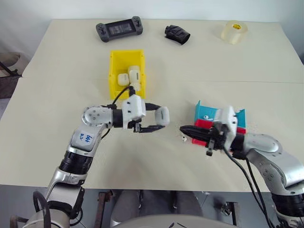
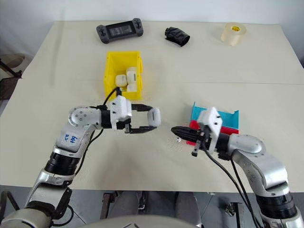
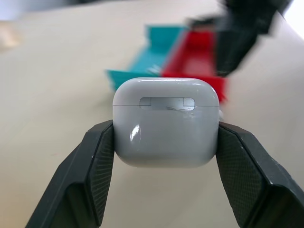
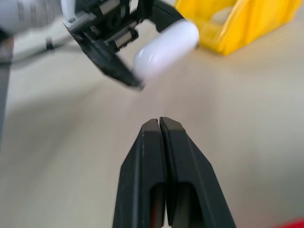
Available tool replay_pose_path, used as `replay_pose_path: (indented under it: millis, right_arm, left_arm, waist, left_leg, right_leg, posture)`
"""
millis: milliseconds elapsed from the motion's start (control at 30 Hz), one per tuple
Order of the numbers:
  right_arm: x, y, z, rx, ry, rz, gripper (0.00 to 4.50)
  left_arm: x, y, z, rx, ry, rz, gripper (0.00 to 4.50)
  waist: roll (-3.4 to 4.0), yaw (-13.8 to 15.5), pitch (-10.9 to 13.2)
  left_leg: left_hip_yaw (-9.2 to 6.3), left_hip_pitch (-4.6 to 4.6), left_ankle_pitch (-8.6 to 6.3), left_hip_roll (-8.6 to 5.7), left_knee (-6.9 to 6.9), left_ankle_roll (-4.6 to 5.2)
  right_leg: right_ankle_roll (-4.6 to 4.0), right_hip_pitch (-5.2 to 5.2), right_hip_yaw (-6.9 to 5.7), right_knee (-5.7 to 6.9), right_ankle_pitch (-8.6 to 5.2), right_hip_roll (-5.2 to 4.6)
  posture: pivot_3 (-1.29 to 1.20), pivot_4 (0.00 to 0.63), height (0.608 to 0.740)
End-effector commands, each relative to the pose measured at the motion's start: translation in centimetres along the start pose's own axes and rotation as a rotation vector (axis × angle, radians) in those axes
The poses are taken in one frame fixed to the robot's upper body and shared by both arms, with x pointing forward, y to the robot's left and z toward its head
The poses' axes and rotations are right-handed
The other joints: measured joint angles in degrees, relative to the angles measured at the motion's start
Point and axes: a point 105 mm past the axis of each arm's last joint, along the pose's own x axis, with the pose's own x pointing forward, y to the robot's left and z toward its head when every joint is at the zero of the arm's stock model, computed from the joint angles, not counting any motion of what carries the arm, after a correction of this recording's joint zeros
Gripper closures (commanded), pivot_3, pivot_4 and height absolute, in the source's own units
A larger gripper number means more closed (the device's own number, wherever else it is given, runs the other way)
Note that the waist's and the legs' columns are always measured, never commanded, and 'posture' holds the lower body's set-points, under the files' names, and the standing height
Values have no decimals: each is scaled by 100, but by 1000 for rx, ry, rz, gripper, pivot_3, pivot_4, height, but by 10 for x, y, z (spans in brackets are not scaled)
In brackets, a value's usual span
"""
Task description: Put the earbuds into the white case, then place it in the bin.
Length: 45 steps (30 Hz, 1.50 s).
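Head views: the left tool (image 1: 153, 121) is gripping the white case (image 1: 162, 116), lid closed, holding it up over the middle of the bench (image 1: 57, 109). The right tool (image 1: 183, 128) is sitting pinched closed just across from it, with one tiny earbud (image 1: 184, 139) lying on the bench right below its tip. The yellow bin (image 1: 114, 76) is sitting further toward the far edge with several white cases inside. A blue tray (image 1: 203, 111) and a red tray (image 1: 203, 123) are sitting by the right arm.

Left wrist view: both fingers (image 3: 90, 166) are squeezing the case's sides.

Right wrist view: the fingers (image 4: 147, 161) are pressing together, nothing between them; the case is hanging ahead.
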Motion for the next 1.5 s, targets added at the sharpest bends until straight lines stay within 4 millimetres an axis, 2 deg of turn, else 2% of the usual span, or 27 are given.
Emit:
replay_pose_path:
  millis: [33,100,167,333,367,433,567,733,800,833,900,1067,1167,1300,1367,1500]
  right_arm:
    - [-10,10,15,-82,-89,-17,3250]
    - [-15,6,19,-105,-139,-85,2508]
    - [-20,3,18,-108,-158,-130,1847]
    - [-28,-2,10,-131,-145,-213,164]
    - [-28,-2,10,-125,-152,-220,27]
    - [-27,-1,10,-127,-159,-225,27]
    - [-24,0,12,-135,-171,-229,27]
    - [-21,-1,15,-142,-185,-235,27]
    - [-20,-1,17,-146,-192,-236,0]
    - [-19,-1,18,-147,-195,-236,0]
    - [-19,-2,19,-148,-199,-237,0]
    - [-19,-2,17,-141,-194,-230,0]
    - [-21,-5,16,-141,-189,-226,0]
    - [-24,-12,15,-157,-167,-210,0]
    - [-26,-14,14,-161,-155,-197,0]
    - [-37,-23,10,-196,-87,-168,0]
  left_arm:
    - [-16,37,12,-39,-87,314,1707]
    - [-28,64,3,-75,-50,548,1707]
    - [-36,80,0,-80,-40,688,1707]
    - [-37,103,7,-63,-70,789,1707]
    - [-36,108,7,-52,-64,804,1707]
    - [-32,119,10,-44,-62,832,1707]
    - [-21,127,18,5,-72,802,1707]
    - [-16,136,10,-41,-34,787,1707]
    - [-11,134,2,-82,-6,762,991]
    - [-10,134,1,-73,4,765,789]
    - [-9,134,3,-67,-11,765,89]
    - [-10,115,26,-13,-145,665,34]
    - [-22,90,34,48,-172,549,34]
    - [-52,48,20,70,-88,377,34]
    - [-65,37,15,79,-69,341,34]
    - [-116,16,-5,56,20,279,34]
  waist:
    - [-2,0,1]
    - [-6,1,3]
    - [-7,0,4]
    - [-12,14,6]
    - [-12,15,6]
    - [-13,18,7]
    - [-13,7,7]
    - [-13,-3,7]
    - [-14,-6,7]
    - [-14,-5,7]
    - [-16,-4,9]
    - [-17,-3,9]
    - [-16,-35,9]
    - [-15,-93,8]
    - [-15,-95,8]
    - [-15,-57,9]
  left_leg:
    - [1,0,0,-1,0,0]
    - [2,4,0,-3,5,-1]
    - [4,10,2,-5,8,-3]
    - [7,10,5,-16,8,-8]
    - [7,11,5,-16,8,-8]
    - [7,10,5,-19,9,-8]
    - [9,10,5,-25,8,-9]
    - [11,10,5,-25,6,-9]
    - [14,10,5,-24,5,-9]
    - [14,9,5,-24,5,-9]
    - [14,8,5,-25,6,-9]
    - [14,7,5,-24,7,-9]
    - [14,7,5,-21,5,-10]
    - [19,13,6,-6,-4,-14]
    - [17,19,6,3,-6,-15]
    - [16,22,6,7,0,-14]
  right_leg:
    - [0,0,1,0,0,0]
    - [0,1,1,7,0,2]
    - [0,1,6,19,0,2]
    - [0,-4,8,25,0,2]
    - [0,-3,8,24,0,1]
    - [1,-2,8,24,0,0]
    - [1,-4,7,24,0,3]
    - [1,-7,7,25,0,5]
    - [1,-11,8,26,0,6]
    - [1,-12,8,28,0,6]
    - [1,-14,8,29,0,6]
    - [1,-13,8,29,0,4]
    - [1,-14,9,29,0,3]
    - [-4,-20,15,32,-2,10]
    - [-5,-15,16,33,-3,8]
    - [-6,-4,18,25,-3,0]
  posture:
    - [0,150,740]
    - [0,150,740]
    - [0,150,740]
    - [0,150,740]
    - [0,150,740]
    - [0,150,740]
    - [0,150,740]
    - [0,150,740]
    - [0,150,740]
    - [0,150,740]
    - [0,150,740]
    - [0,150,740]
    - [0,150,740]
    - [0,150,740]
    - [0,150,740]
    - [0,150,740]
